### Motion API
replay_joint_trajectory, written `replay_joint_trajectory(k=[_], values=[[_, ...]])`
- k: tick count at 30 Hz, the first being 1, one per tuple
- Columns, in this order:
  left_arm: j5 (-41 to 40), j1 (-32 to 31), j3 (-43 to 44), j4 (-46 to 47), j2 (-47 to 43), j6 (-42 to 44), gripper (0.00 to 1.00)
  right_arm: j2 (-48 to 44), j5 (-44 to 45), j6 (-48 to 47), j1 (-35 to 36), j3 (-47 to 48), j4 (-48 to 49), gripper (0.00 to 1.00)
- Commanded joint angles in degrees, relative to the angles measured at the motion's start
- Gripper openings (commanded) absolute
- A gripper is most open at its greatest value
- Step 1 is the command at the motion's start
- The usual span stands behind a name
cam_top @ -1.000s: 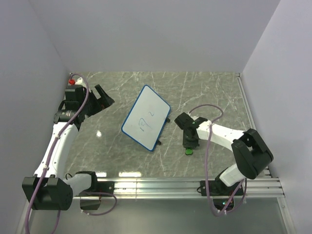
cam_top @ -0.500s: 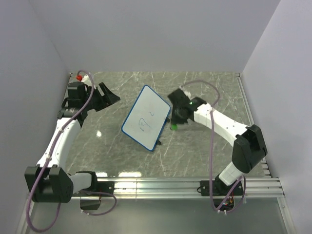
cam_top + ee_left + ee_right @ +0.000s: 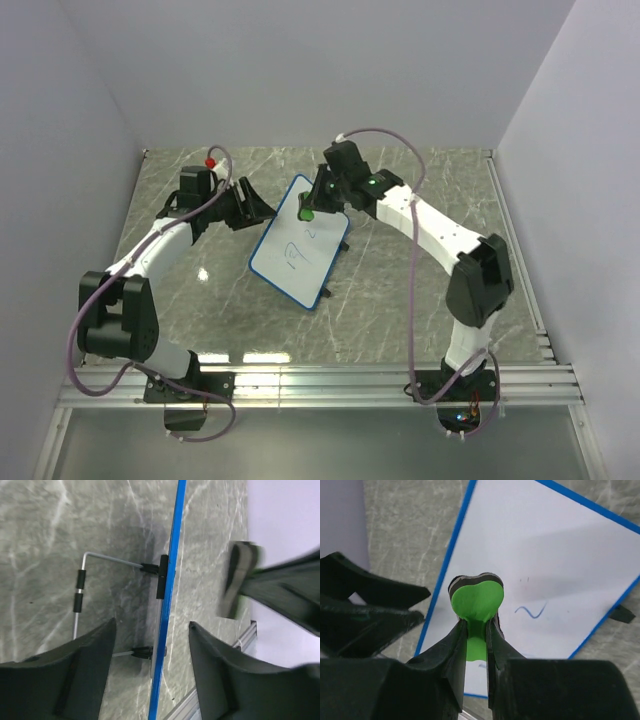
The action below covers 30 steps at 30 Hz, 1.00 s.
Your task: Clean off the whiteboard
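Observation:
The whiteboard [image 3: 300, 243], white with a blue rim, stands tilted on a wire stand in the middle of the marble table and bears dark marks [image 3: 298, 255]. My right gripper [image 3: 314, 203] is shut on the green eraser [image 3: 306, 213] and holds it over the board's upper left part. In the right wrist view the eraser [image 3: 476, 600] sits between my fingers, above the board [image 3: 545, 555] and near a blue squiggle. My left gripper [image 3: 258, 212] is open at the board's left edge. In the left wrist view the blue rim [image 3: 170, 595] runs edge-on between its jaws, touching neither.
The board's wire stand [image 3: 80, 590] juts out behind it. An aluminium rail [image 3: 380, 380] runs along the table's near edge. Grey walls close in the left, back and right. The two grippers are close together at the board's top left.
My right arm has carried the eraser from the board's right side up and over to its upper left. My left gripper has moved right, up to the board's left edge.

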Motion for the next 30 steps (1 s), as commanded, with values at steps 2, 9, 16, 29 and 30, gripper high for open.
replay_joint_trajectory(k=[2,9,16,29,30], values=[[3.39,-0.66,2.24,4.3,1.75,0.18,0.61,4.02,-4.38,2.29,0.25,3.1,2.29,0.0],[2.43,-2.07,1.62,2.9,2.72,1.94,0.06,5.96,-5.44,4.49,0.34,0.56,4.22,0.0],[1.54,-2.42,1.53,1.85,2.81,2.91,0.0,4.29,-5.96,6.78,0.78,-9.45,10.63,0.0],[-3.03,-3.39,2.5,-2.28,1.76,6.42,0.0,3.94,-5.79,6.61,2.27,-33.61,18.63,0.0],[-3.38,-3.39,2.67,-2.46,1.76,6.6,0.0,3.76,-5.53,6.43,2.27,-34.85,18.9,0.0]])
